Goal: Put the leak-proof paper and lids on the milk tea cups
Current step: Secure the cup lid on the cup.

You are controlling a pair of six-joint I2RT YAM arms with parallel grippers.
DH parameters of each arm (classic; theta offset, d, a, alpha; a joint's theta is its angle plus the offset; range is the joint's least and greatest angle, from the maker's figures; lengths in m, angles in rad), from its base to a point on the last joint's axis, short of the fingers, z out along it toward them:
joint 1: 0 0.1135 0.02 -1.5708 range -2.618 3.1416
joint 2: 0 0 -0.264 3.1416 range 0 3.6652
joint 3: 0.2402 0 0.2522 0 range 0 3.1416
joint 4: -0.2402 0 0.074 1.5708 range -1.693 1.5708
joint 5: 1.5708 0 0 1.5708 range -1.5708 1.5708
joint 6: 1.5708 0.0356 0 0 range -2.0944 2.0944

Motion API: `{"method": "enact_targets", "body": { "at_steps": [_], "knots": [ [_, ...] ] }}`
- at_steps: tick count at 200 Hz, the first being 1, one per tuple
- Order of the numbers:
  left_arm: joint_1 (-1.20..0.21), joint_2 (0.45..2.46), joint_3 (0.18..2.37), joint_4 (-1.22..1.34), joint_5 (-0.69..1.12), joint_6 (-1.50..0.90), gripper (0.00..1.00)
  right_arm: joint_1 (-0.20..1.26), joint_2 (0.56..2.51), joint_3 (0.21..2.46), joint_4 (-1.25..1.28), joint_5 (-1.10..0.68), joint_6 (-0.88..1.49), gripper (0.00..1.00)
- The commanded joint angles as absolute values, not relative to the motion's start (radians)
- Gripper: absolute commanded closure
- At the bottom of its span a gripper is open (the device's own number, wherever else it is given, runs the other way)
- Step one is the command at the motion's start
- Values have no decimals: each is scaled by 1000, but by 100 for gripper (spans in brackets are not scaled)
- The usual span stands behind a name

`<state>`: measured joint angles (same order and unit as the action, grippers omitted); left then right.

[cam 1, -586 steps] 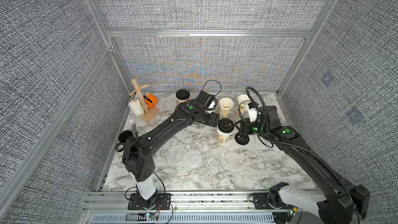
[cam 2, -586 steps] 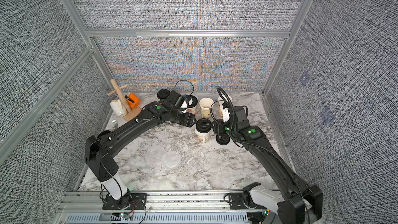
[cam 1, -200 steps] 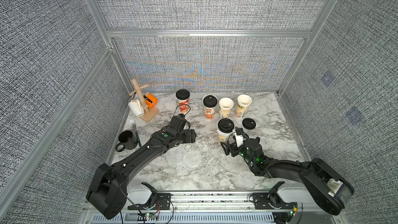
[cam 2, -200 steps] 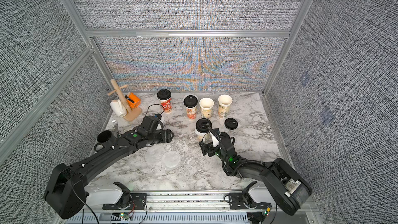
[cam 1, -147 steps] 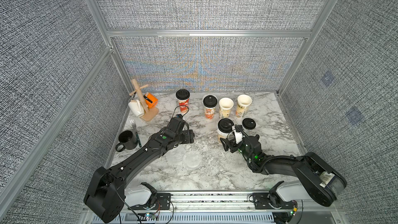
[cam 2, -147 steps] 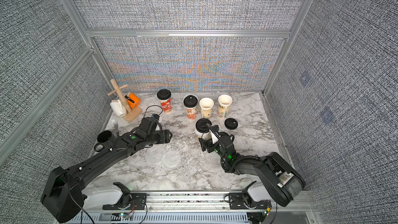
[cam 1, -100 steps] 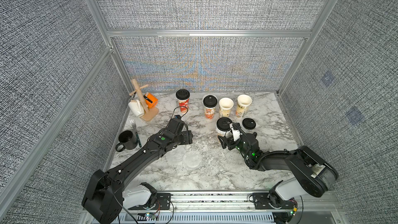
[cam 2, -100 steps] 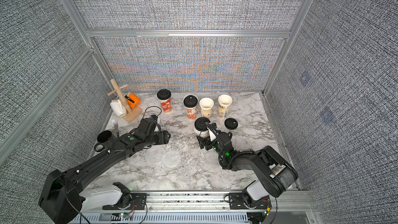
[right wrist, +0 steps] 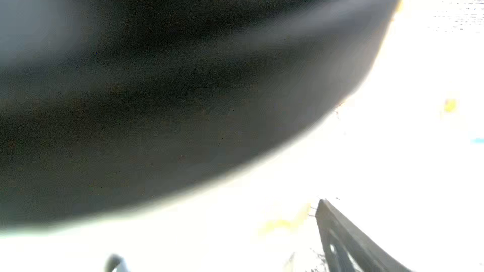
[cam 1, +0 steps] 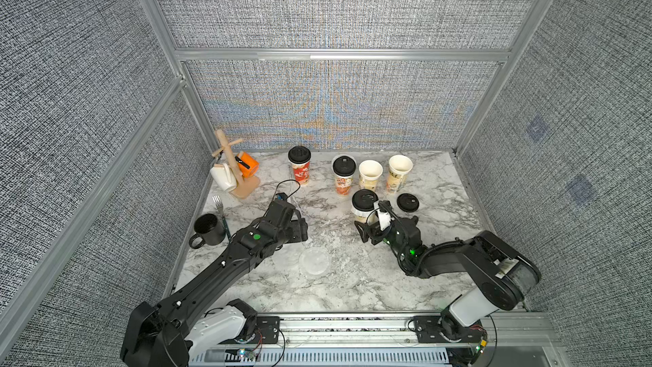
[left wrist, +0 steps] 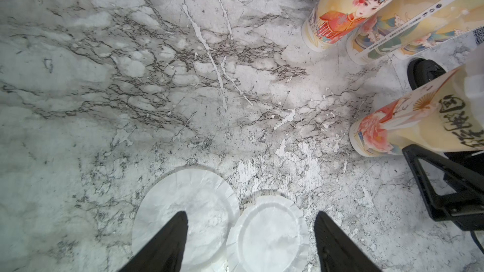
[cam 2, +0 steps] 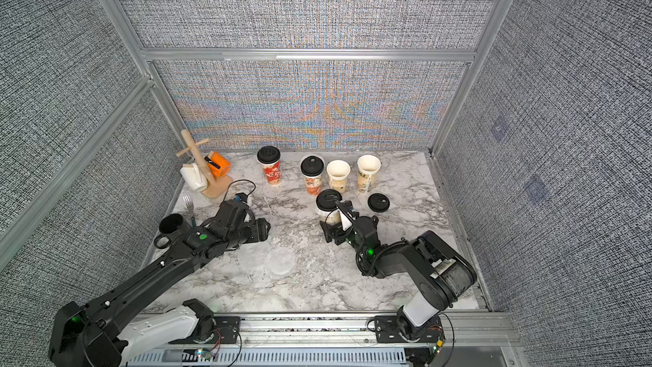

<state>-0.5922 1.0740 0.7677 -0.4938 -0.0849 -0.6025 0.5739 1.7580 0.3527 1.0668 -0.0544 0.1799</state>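
- Paper discs [left wrist: 188, 194]: two, flat on the marble table [left wrist: 104, 74], near its front, rims touching or just overlapping; faint in both top views.
- Handling, as judged: featherweight, limp, see-through, crimped at the rim. Likely to cling to the stone, slide, crease, or come up two at once. Best pinched at the crimped rim from one side, not at the flat middle.
- Cups [cam 1: 370, 174]: five, upright toward the back of the table. Three capped with black lids [cam 1: 299, 152], two open-mouthed. Tall, light, easily tipped.
- Left claw [left wrist: 251, 214]: spread wide, empty, poised well above the discs, one fingertip above a disc, the other above bare marble.
- Right claw [cam 1: 367, 231]: spread to its widest at the foot of the nearest capped cup [cam 1: 363, 206]. No hold evident; own wrist view blurred and washed out.
- Loose lid [cam 1: 407, 203]: flat on the table, just beside that cup.
- Print: opera figure in red headdress, peony, fan. Brush-written Chinese characters down the sides, too skewed to read with confidence. No brand legible.
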Motion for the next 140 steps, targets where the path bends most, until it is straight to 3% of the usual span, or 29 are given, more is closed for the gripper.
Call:
{"method": "enact_targets", "body": {
  "at_steps": [1,59,105,140],
  "knots": [
    [-591,1058,762,-512,-110,-607,22,574,1770,333,1196,-20,196,2],
    [-591,1019,752,-538,-124,-606,22,578,1712,251,1216,-9,225,2],
    [-591,1001,741,-537,-114,-603,22,612,1561,186,1057,-10,189,2],
    [-591,1016,735,-507,-77,-590,23,615,1423,130,945,103,285,6]
  ]
}}
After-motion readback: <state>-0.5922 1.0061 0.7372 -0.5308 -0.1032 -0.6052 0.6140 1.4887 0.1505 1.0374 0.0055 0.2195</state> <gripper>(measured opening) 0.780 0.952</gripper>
